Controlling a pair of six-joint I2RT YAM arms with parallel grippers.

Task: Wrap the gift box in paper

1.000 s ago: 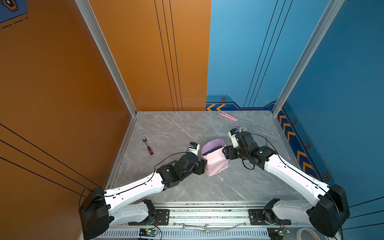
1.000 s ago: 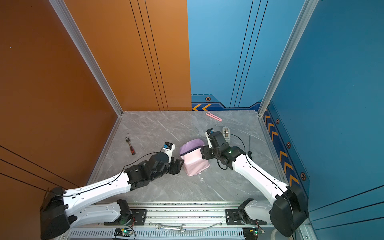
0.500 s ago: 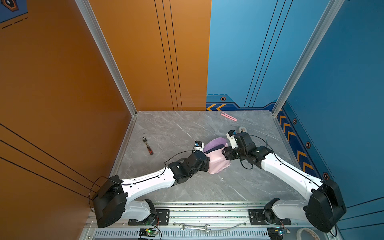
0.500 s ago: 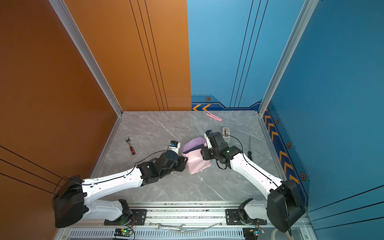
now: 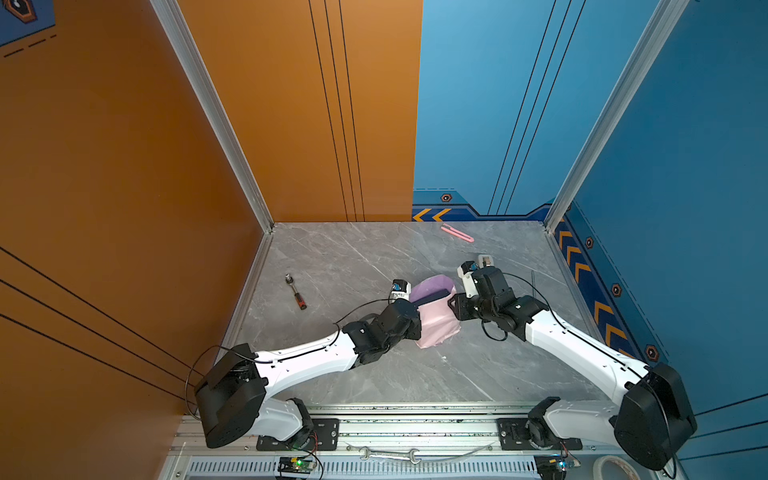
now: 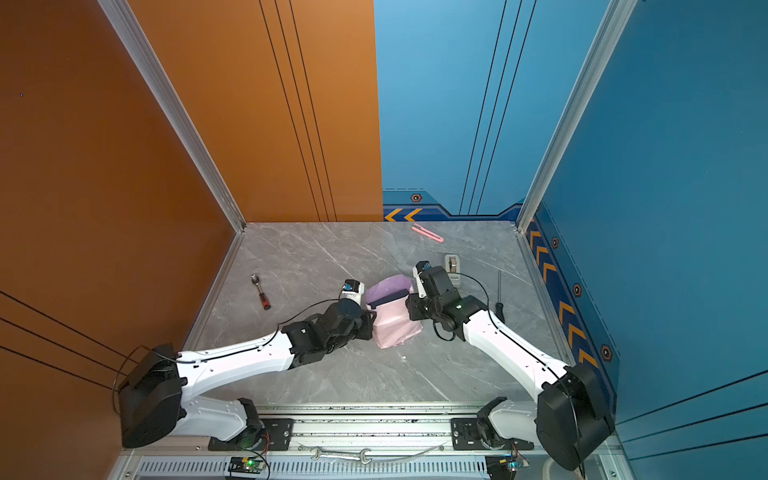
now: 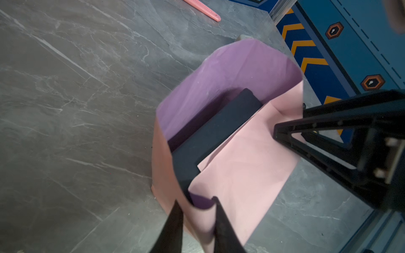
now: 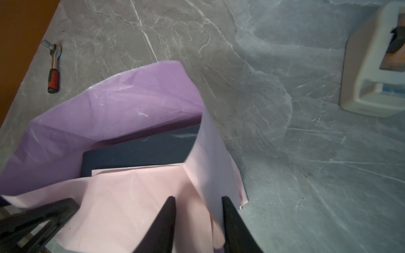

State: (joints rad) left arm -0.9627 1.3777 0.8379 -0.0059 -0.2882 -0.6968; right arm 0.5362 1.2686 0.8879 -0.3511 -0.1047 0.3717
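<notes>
Btwn both tools, paper edges round gift box.

gift box mostly under paper

**Count of what we see**

We count one gift box, one sheet of paper, one pink cutter, one tape dispenser, one ratchet, one screwdriver, one wrench and two arms, each with two fingers.
</notes>
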